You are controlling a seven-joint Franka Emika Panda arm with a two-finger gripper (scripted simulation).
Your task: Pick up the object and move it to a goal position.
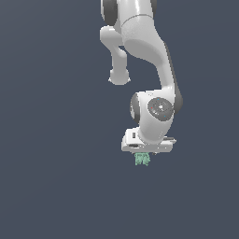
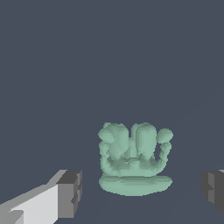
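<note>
Mint-green and lumpy, the object (image 1: pixel 142 159) sits just below centre of the exterior frame, directly beneath the white gripper (image 1: pixel 143 156). We find the jaws spread wide, with the object (image 2: pixel 134 161) still beyond the fingertips (image 2: pixel 70 194), untouched. We judge the grasp step pending: moving further down comes next.

Small pale mint-green lumpy object (image 1: pixel 142 159) (image 2: pixel 134 161), ridged and irregular: rounded knobs on top, flat wider base below. Sits upright, directly under the white arm's wrist, at 6 o'clock from it in exterior view.
</note>
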